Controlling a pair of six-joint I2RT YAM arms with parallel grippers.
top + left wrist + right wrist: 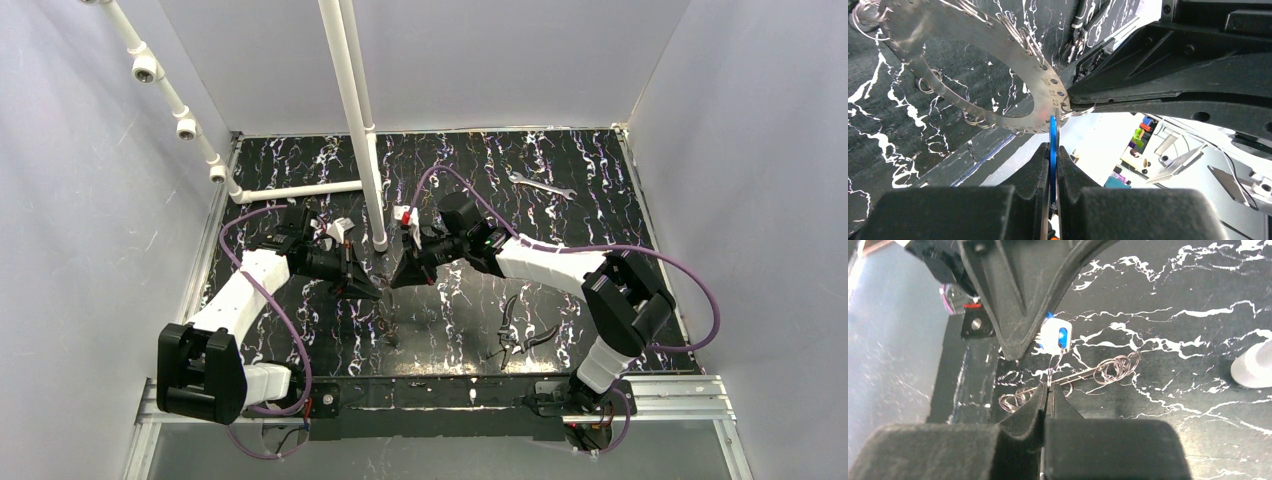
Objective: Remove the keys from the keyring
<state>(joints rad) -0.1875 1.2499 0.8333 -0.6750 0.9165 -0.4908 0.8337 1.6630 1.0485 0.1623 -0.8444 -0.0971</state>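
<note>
Silvery flat keyring (968, 30): rim clamped in the shut right gripper (1049, 390). Blue-headed key (1052, 131): just beside that rim, pinched edge-on in the closed left gripper (1052, 155). Both arms reach inward over the dark marbled tabletop (600, 200), forearms angled down, grippers nearly tip to tip.

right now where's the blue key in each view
top external: not discernible; it's where the left tool and right tool meet.
left wrist: key bottom centre, edge-on in the left tool, below the keyring.
right wrist: key upper centre, above the right tool.
shared landmark: black marbled table.
</note>
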